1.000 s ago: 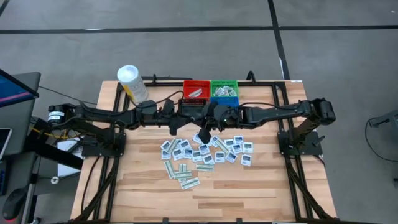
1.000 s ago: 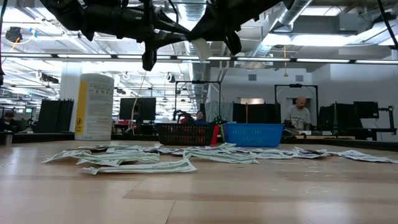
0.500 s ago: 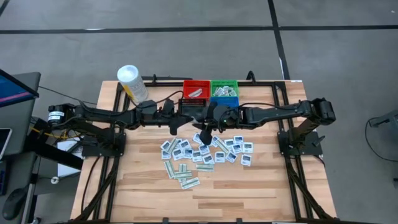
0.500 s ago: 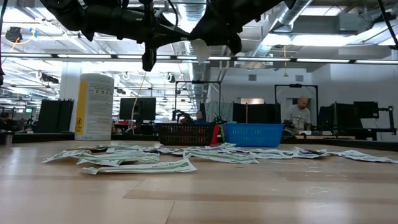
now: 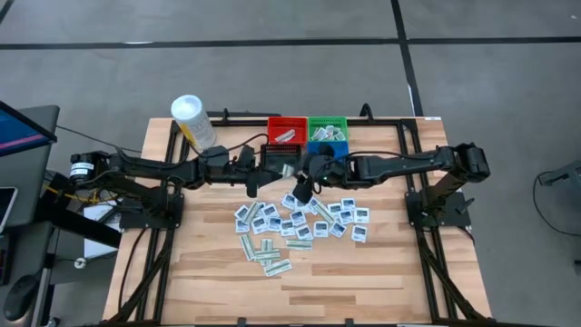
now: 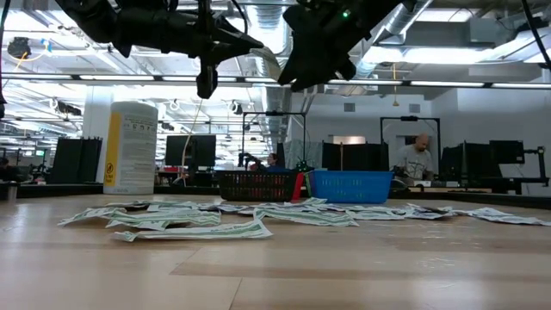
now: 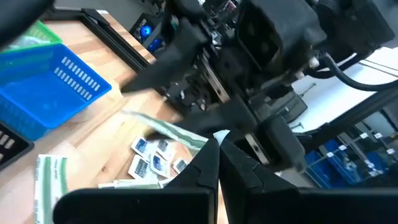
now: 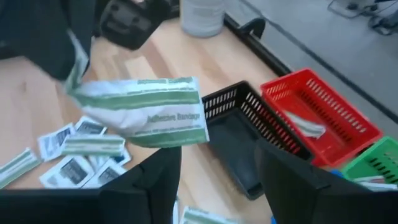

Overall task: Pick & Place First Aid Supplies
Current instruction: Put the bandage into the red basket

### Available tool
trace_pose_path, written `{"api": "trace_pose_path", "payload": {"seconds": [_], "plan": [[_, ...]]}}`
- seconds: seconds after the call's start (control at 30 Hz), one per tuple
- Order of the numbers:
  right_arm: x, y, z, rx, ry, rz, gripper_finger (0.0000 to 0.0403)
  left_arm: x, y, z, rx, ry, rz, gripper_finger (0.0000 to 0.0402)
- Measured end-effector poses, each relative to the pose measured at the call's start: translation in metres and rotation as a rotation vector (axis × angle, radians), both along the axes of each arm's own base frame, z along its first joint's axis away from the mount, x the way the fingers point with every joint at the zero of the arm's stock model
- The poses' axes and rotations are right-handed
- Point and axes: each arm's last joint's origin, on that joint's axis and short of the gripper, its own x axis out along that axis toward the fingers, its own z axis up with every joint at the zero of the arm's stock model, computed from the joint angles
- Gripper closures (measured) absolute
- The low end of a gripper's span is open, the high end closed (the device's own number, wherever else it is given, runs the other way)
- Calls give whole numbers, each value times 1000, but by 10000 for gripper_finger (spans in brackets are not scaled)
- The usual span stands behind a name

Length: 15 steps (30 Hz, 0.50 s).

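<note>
Two arms are reaching over the table point(image 5: 381, 272). The left gripper point(image 7: 217, 138) is pinching its fingers together on one strip point(image 7: 168, 129). The right gripper point(image 8: 217, 152) is holding its fingers apart, with nothing between them. Both grippers are hanging close together, up in the air, just in front of the bins.

Four bins are sitting at the back of the table: one red bin point(image 5: 286, 130), one green bin point(image 5: 327, 128), one black bin point(image 8: 249, 134) and one blue bin point(image 7: 50, 87). One white tub point(image 5: 192, 121) is standing at the back left.

The strip is long and thin, white with green lines and green words on it. It is sticking out sideways from the left fingers, over the black bin.

The other packets point(image 5: 304, 218) are lying in a flat heap in the middle of the table. Some are small white squares with dark print. Some are green-white strips like the one in the air. They are too many and too small to count well.

The right wrist view is showing one strip lying in the red bin. The high view is showing packets in the green bin. The low view is showing a person point(image 6: 417, 155) far off in the room behind.
</note>
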Motion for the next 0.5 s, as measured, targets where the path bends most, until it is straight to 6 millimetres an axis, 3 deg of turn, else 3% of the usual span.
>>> {"api": "trace_pose_path", "payload": {"seconds": [0.5], "plan": [[-2, -7, 4, -173, -4, -193, 280, 0, -3, -2, 18, 25, -9, 397]]}}
